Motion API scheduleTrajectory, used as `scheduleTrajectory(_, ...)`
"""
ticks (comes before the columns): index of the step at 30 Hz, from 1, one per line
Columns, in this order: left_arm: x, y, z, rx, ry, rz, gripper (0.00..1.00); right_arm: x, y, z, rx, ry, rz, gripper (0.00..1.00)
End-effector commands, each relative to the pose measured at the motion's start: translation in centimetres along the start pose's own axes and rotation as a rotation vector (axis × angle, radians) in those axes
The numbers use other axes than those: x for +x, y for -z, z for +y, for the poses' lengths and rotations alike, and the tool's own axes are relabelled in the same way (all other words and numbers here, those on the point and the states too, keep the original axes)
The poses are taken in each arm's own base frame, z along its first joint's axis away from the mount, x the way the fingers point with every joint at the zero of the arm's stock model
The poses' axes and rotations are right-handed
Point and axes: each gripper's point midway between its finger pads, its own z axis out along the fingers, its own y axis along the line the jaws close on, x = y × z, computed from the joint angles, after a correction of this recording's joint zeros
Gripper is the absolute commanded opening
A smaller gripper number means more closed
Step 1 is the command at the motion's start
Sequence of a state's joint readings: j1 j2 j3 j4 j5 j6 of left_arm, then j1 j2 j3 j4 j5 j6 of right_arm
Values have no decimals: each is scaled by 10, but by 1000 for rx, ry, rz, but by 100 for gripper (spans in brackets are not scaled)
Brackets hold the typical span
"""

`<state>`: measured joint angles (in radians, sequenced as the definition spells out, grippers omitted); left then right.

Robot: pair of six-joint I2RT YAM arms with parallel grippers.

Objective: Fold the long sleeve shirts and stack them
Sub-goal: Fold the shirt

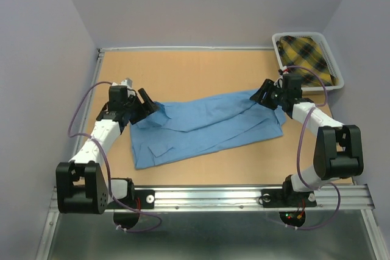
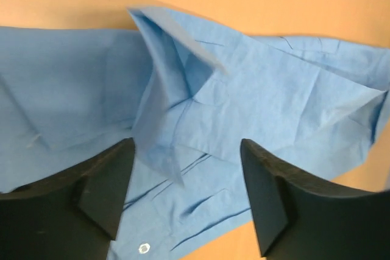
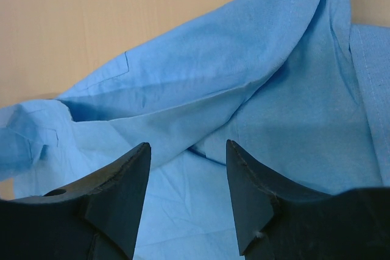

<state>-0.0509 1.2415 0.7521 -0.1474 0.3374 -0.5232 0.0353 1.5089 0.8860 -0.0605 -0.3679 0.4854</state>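
A plain light blue long sleeve shirt (image 1: pixel 207 127) lies spread and rumpled across the middle of the table, collar end at the left. My left gripper (image 1: pixel 148 103) is open and empty, just above the shirt's left end; its view shows the collar (image 2: pixel 177 77) and a white button (image 2: pixel 144 248) between the black fingers (image 2: pixel 97 187). My right gripper (image 1: pixel 263 94) is open and empty over the shirt's upper right corner, where a fold of blue cloth (image 3: pixel 201 108) lies ahead of the fingers (image 3: pixel 250 193).
A white basket (image 1: pixel 332 59) at the back right corner holds a yellow and black plaid cloth (image 1: pixel 306 56). Bare wooden table (image 1: pixel 183 71) lies behind the shirt. A metal rail (image 1: pixel 213 196) runs along the near edge.
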Motion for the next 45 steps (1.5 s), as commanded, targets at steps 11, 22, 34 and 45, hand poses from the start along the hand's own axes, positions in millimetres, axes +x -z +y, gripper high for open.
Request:
scheduleTrajectory(11, -9, 10, 21, -58, 32, -182, 87, -1, 4, 10, -40, 53, -11, 58)
scheduleTrajectory(22, -23, -23, 40, -74, -43, -182, 69, 11, 6, 9, -56, 54, 14, 58)
scheduleTrajectory(34, -27, -32, 81, -214, -18, -172, 69, 16, 11, 9, -63, 65, 17, 59)
scheduleTrajectory(45, 4, -45, 94, -234, 39, -52, 59, 13, 11, 11, -65, 64, 8, 59)
